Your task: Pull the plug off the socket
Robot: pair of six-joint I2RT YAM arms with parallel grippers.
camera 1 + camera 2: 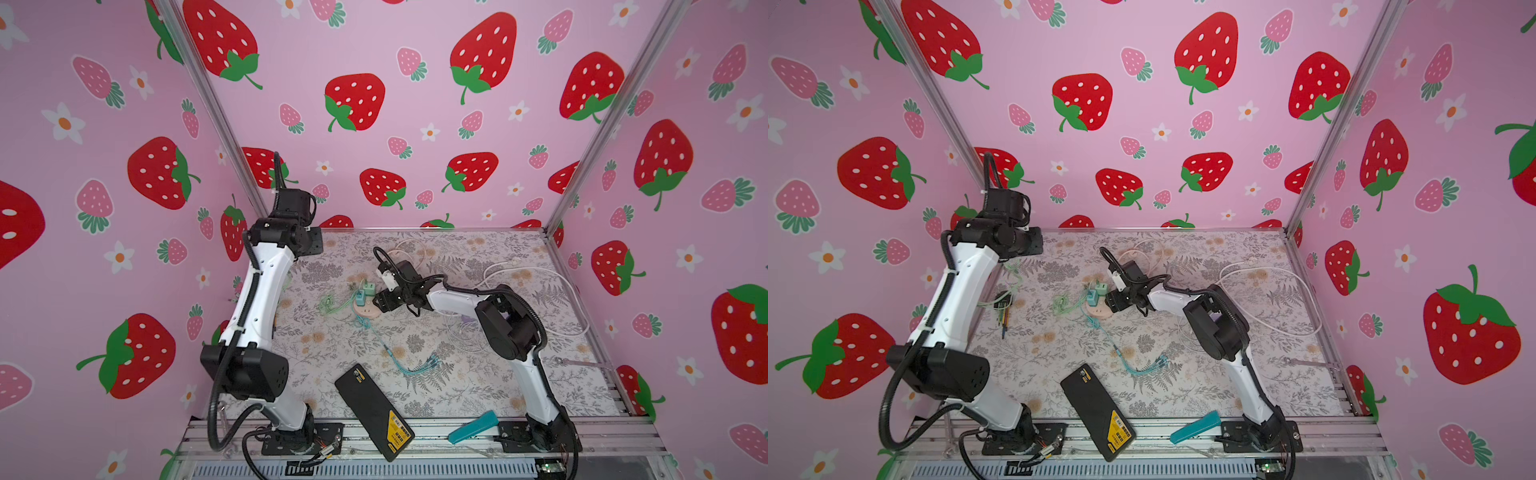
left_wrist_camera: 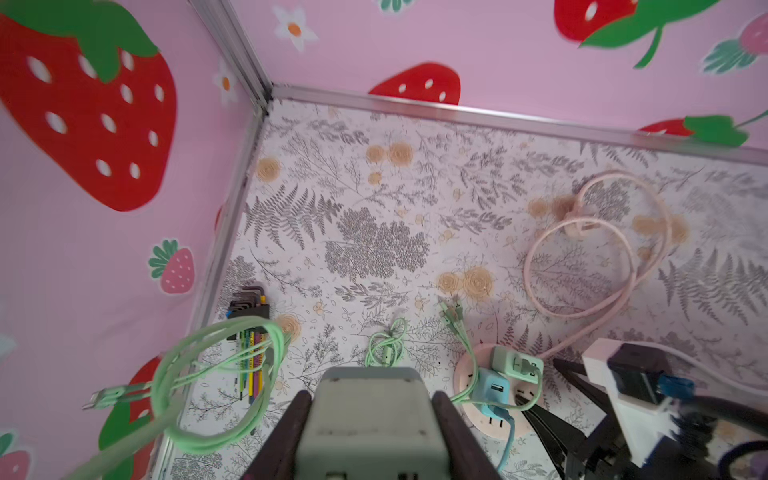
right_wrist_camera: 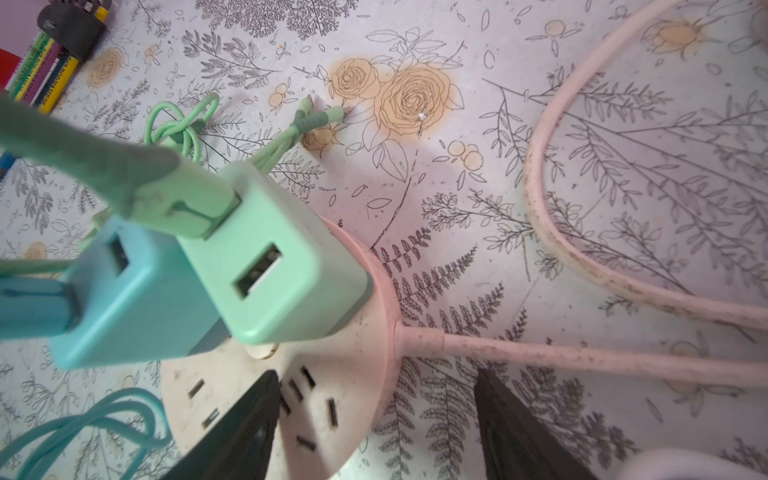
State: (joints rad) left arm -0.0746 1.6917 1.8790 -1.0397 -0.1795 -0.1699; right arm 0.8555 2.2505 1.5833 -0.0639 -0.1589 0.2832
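- Your left gripper point(image 2: 370, 399): jaws pinching a grey-green plug point(image 2: 370, 436), held up well apart from the socket point(image 1: 365, 311). Its green cable point(image 2: 160, 382) hangs looped.
- Socket sits centre of both top views on the tabletop point(image 1: 457, 386), with green plug point(image 3: 274, 266) and blue plug point(image 3: 133, 291) seated in it.
- Your right gripper point(image 3: 376, 374): jaws spread, straddling the socket rim.

From my console I see a black flat device point(image 1: 374, 411) lying at the front edge of the floral table cover point(image 1: 332, 345), partly over the metal rail point(image 1: 615, 436); a teal tool point(image 1: 473, 427) rests on that rail to its right. A set of hex keys point(image 1: 1003, 309) lies near the left wall; a white cable point(image 1: 540, 270) loops loosely on the right side; strawberry-print walls point(image 1: 415, 83) enclose three sides.
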